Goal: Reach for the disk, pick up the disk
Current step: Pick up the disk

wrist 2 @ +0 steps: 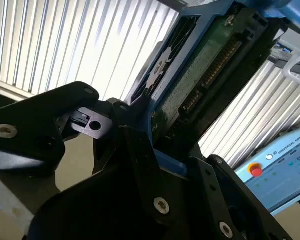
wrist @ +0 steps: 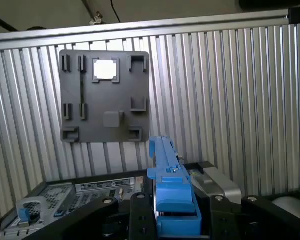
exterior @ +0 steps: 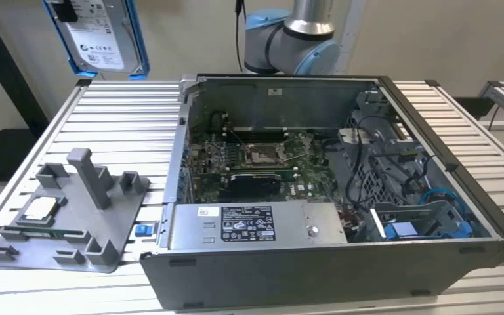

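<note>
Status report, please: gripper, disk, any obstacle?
Gripper shut on disk. Disk lifted off the table, held by its blue bracket. Open computer case and grey tray below, apart.

Blue-framed disk point(exterior: 102, 33) upright, aloft

Disk point(exterior: 102, 36) silver-grey; bracket point(wrist: 174, 200) bright blue; table point(exterior: 112, 125) ribbed silver; fixture point(exterior: 116, 220) grey.
</note>
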Robot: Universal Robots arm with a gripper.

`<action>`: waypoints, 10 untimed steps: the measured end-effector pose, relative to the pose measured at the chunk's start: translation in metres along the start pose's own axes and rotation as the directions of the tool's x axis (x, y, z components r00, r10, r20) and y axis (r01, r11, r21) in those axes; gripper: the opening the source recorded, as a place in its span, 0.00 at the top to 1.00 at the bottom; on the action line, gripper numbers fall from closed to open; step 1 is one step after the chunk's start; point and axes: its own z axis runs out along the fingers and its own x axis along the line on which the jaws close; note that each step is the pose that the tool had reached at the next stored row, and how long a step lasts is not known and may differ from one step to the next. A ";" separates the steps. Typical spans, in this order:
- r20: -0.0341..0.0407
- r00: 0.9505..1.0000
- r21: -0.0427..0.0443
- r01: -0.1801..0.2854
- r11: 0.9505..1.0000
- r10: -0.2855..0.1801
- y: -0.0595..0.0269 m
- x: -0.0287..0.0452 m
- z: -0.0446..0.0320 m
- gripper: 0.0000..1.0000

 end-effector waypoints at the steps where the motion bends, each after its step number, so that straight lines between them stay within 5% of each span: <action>1: 0.000 1.000 0.000 0.000 1.000 0.000 -0.0034 -0.0005 0.0002 1.00; 10: 0.000 1.000 0.000 0.000 1.000 0.000 -0.0303 -0.0040 0.0015 1.00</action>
